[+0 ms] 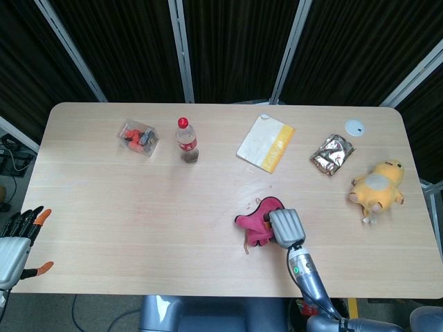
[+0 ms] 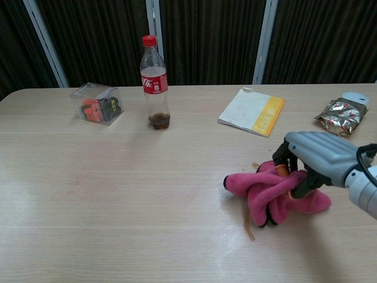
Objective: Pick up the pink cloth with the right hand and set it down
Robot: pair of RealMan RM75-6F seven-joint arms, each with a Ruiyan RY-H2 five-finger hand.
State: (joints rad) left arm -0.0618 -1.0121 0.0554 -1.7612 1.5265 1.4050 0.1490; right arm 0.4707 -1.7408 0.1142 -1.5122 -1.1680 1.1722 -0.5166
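Observation:
The pink cloth [image 1: 257,223] [image 2: 266,192] is bunched up near the middle of the table, lying over a brown liquid streak [image 2: 249,230]. My right hand [image 1: 284,226] [image 2: 316,158] grips the cloth from its right side, with fingers curled into the folds. My left hand [image 1: 17,238] hangs off the table's front left corner, fingers apart and holding nothing; the chest view does not show it.
A cola bottle [image 2: 154,83] and a clear box with orange items [image 2: 97,103] stand at the back left. A white and yellow booklet [image 2: 251,111], a foil packet [image 2: 341,114], a white disc [image 1: 354,126] and a yellow plush toy [image 1: 377,186] lie to the right.

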